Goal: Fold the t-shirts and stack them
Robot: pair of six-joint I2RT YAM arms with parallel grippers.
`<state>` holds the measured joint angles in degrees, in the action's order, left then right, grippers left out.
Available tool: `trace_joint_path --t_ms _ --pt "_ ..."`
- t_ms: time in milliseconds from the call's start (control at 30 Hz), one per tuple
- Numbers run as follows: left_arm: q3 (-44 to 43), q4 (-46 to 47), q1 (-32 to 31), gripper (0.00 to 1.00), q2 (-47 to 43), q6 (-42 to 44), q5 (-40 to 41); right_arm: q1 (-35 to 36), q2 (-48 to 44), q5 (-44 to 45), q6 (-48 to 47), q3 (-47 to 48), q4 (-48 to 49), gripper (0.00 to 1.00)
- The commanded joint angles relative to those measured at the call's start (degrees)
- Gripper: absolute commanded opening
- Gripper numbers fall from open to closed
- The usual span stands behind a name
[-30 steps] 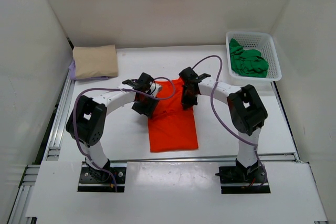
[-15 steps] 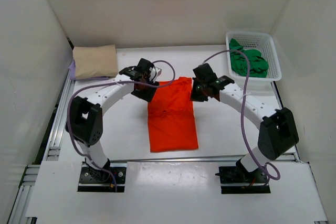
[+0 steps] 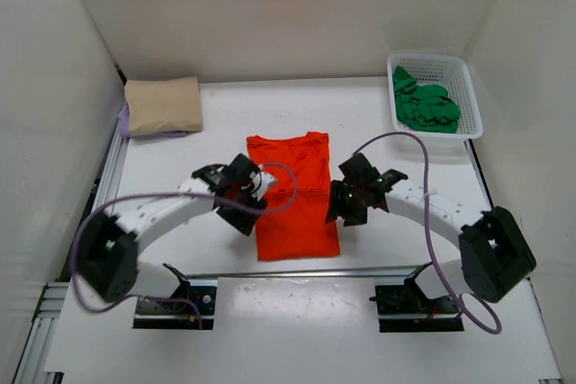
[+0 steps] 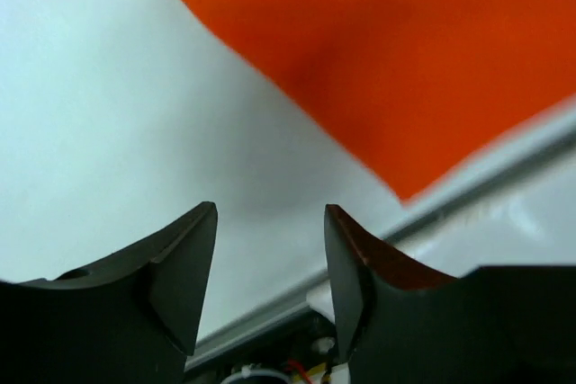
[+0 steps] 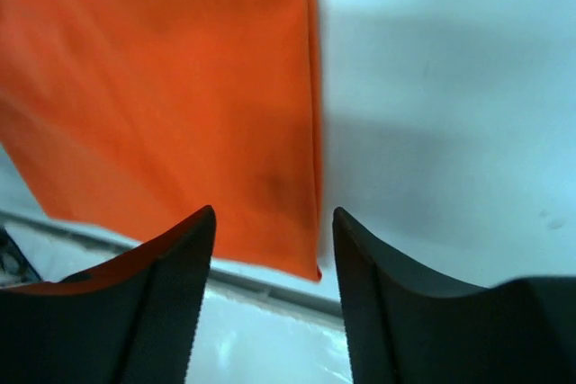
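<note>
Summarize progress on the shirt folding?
Done: beige shirt folded on the purple shirt, far left corner. In hand: orange shirt lies mid-table, folded into a long strip; left hand and right hand are open beside its near half, holding nothing. Left: finish and stack the orange one, then the green shirt, crumpled in the basket.

The top external camera is fixed high behind the arm bases point(image 3: 166, 299), looking down on the whole white desk point(image 3: 216, 114). Each wrist camera rides close above the desk, looking out through its own black jaws: left end effector point(image 4: 270, 222), right end effector point(image 5: 273, 222). All three views share the flat bright orange-red cloth t-shirt point(image 3: 288, 164); the wrist views show its opposite near corners
</note>
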<state>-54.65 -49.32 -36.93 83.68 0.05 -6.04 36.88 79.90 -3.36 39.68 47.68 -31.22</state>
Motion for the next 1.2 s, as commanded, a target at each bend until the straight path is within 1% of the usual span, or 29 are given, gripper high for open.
trace_joint_path --t_ms 0,33,67,100,133,167,233,267,300,367,400,433,500,567,600,733,800,900,967,1033,1100,1167 --pt "4.02 1.77 -5.08 0.65 -16.07 -0.05 6.37 1.52 -4.39 -2.45 -0.75 -4.25 -0.24 0.62" --pt "4.03 1.77 -5.08 0.65 -17.83 -0.05 10.4 2.05 -6.66 -2.45 -0.75 -5.31 -0.24 0.64" --pt "4.03 1.77 -5.08 0.7 -20.55 -0.05 18.27 2.05 -7.9 -1.92 0.04 -6.45 -0.24 0.65" --pt "3.16 1.77 -3.95 0.78 -21.79 -0.05 19.83 2.57 -9.13 -1.92 0.83 -8.72 -0.24 0.68" --pt "2.63 2.29 -3.33 0.93 -22.94 -0.05 19.84 2.58 -11.23 -1.92 0.84 -9.88 0.28 0.7" --pt "1.84 2.3 -3.33 1.0 -23.56 -0.05 16.45 2.58 -12.13 -1.92 1.62 -11.02 1.59 0.7" --pt "-0.1 2.3 -2.62 1.0 -22.34 -0.05 6.63 2.58 -13.53 -2.61 3.46 -13.83 3.09 0.71" --pt "-0.1 2.3 -2.62 1.0 -21.11 -0.05 -2.91 2.58 -13.54 -2.62 4.17 -14.54 4.58 0.71" --pt "0.94 3.69 -1.23 1.0 -18.4 -0.05 -8.06 2.58 -13.54 -3.49 4.96 -15.07 5.29 0.71" --pt "3.75 7.63 0.27 1.0 -15.15 -0.05 -14.85 3.28 -13.54 -3.5 7.33 -15.77 6.69 0.71" --pt "5.07 8.62 0.8 1.0 -14.08 -0.05 -15.66 3.8 -14.15 -3.5 8.04 -16.39 6.7 0.7" --pt "7.87 9.41 0.8 0.95 -13.11 -0.05 -16.54 3.81 -14.16 -3.5 8.65 -16.39 7.4 0.7" --pt "10.96 11.95 0.8 0.87 -10.31 -0.05 -22.15 4.86 -14.16 -4.02 9.8 -17.7 7.4 0.7" --pt "14.48 12.66 0.8 0.79 -7.84 -0.05 -23.22 5.73 -14.68 -4.03 10.59 -19.29 8.1 0.7" --pt "15.18 12.67 0.8 0.79 -5.22 -0.05 -23.92 6.7 -14.68 -4.55 12.16 -20.34 8.11 0.68" --pt "16.33 13.37 0.8 0.78 -1.51 -0.05 -27.96 8.91 -17.05 -3.42 15.76 -22.63 9.43 0.67" --pt "16.86 13.99 0.8 0.78 -0.98 -0.05 -26.67 9.43 -17.76 -2.36 15.78 -23.42 10.74 0.67" --pt "17.56 13.99 0.8 0.78 0.6 -0.05 -27.43 9.96 -18.29 -1.65 16.83 -23.95 12.06 0.67" --pt "17.04 13.99 0.8 0.73 3.15 -0.05 -28.06 9.96 -17.76 -1.13 17.45 -23.95 12.67 0.67" --pt "17.04 13.99 0.8 0.68 5.17 -0.05 -27.28 9.96 -15.93 -1.13 17.45 -23.34 13.29 0.64" --pt "16.42 13.99 0.8 0.59 5.87 -0.05 -27.27 9.96 -14.78 -1.13 17.45 -22.64 13.29 0.61" --pt "15.89 13.99 0.8 0.59 6.5 -0.05 -26.74 9.96 -13.89 -0.6 17.45 -22.1 13.29 0.58"
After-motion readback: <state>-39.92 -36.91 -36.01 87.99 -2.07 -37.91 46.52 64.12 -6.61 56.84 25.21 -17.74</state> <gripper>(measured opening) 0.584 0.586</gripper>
